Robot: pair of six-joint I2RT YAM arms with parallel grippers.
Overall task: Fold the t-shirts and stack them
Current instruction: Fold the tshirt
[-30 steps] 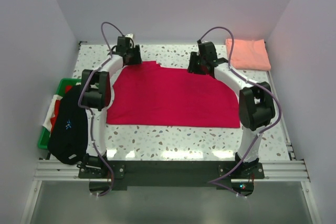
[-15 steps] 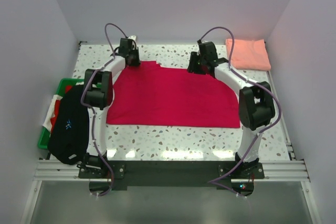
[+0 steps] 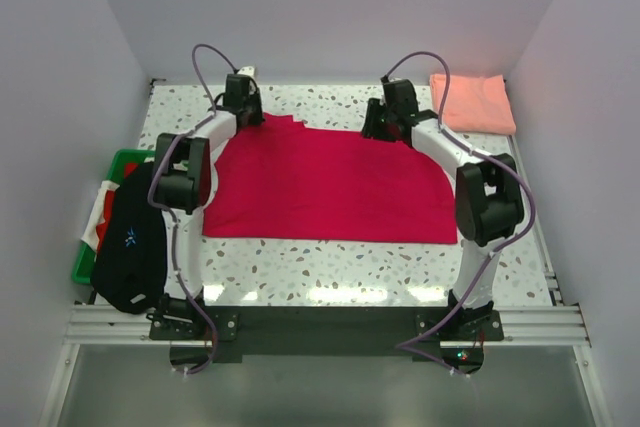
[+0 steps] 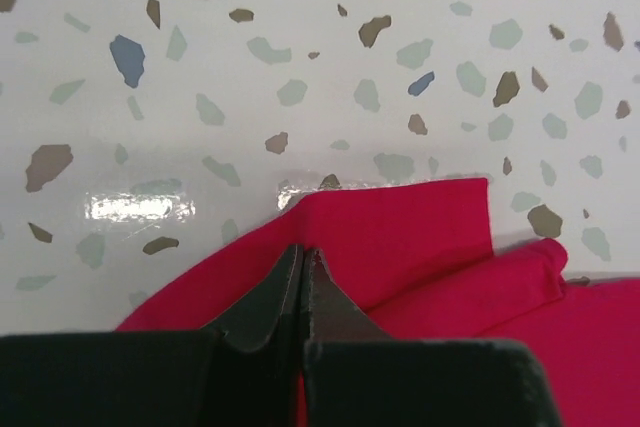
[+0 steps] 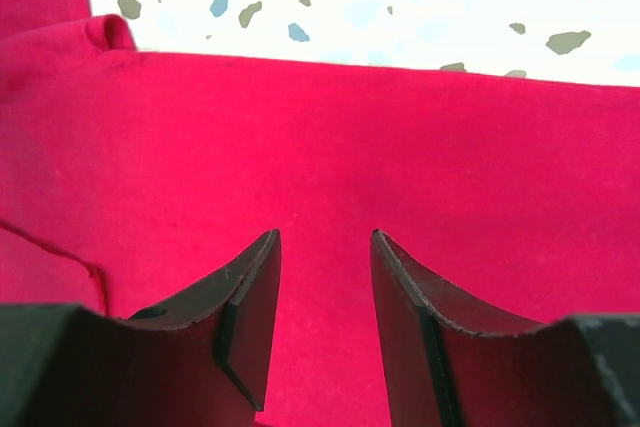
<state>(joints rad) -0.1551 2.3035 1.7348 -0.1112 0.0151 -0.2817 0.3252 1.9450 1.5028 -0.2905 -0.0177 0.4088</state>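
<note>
The crimson red t-shirt lies spread flat across the middle of the speckled table. The salmon pink t-shirt rests folded at the back right corner. My left gripper is at the red shirt's back left corner. In the left wrist view its fingers are pressed together on a fold of that red cloth, with a red sliver between them. My right gripper hovers at the shirt's back edge. It stands open over smooth red cloth, holding nothing.
A green crate sits off the table's left edge, with a black bag lying over it. Walls close in the table at the back and on both sides. Bare speckled tabletop runs behind the shirt's back edge.
My left gripper has closed from wide open onto the red shirt's back left corner. The right gripper has barely moved and stays open.
</note>
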